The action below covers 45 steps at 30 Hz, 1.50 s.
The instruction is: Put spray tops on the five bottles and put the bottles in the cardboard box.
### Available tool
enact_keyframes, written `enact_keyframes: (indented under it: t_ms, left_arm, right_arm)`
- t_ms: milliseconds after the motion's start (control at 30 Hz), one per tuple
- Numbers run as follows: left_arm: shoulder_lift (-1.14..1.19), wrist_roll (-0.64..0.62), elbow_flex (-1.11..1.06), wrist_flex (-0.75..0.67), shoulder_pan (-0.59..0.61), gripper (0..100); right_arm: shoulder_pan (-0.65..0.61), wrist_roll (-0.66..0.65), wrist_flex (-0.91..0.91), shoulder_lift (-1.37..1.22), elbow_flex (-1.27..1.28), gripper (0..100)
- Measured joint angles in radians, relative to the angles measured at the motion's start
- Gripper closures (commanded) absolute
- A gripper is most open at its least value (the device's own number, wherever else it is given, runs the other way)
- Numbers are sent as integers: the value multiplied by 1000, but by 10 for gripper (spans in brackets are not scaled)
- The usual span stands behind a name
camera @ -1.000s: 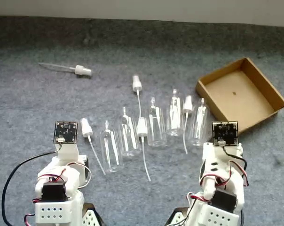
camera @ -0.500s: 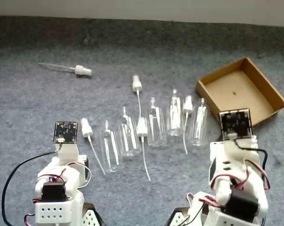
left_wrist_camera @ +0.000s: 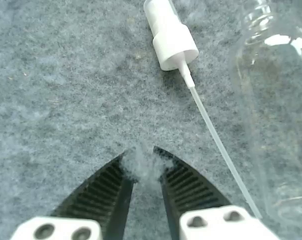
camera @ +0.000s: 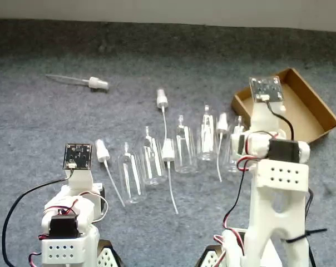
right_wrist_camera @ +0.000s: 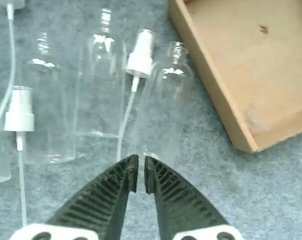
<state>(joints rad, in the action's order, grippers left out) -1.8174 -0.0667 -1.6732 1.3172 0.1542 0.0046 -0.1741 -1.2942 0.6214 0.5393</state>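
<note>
Two arms: right arm [camera: 276, 167] upright by the bottles [camera: 184, 147], left arm [camera: 73, 214] folded low

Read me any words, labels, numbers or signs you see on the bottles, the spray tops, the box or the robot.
No text can be read.
Clear bottles: no label.
White spray tops: no print.
Cardboard box: a dark speck on its floor, no writing.
Small circuit boards: marks too small to read.
</note>
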Motion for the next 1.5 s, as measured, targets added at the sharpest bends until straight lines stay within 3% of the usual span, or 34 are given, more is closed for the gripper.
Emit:
enact_keyframes:
  t_ms: [400, 500, 967, 1200, 1500]
  left_arm:
    - [0, 0, 0, 0, 0, 995]
    - [0, 0, 0, 0, 0, 995]
    - [0, 0, 0, 0, 0, 995]
    - [0, 0, 0, 0, 0, 995]
    - [0, 0, 0, 0, 0, 995]
  right_arm:
    - [-189, 173, -187, -598, -548, 853]
    - [-219, 189, -232, -760, -712, 802]
    - [-221, 227, -411, -1433, -1438, 774]
    - [-227, 229, -442, -1617, -1651, 774]
    - [-227, 229, -451, -1640, -1682, 774]
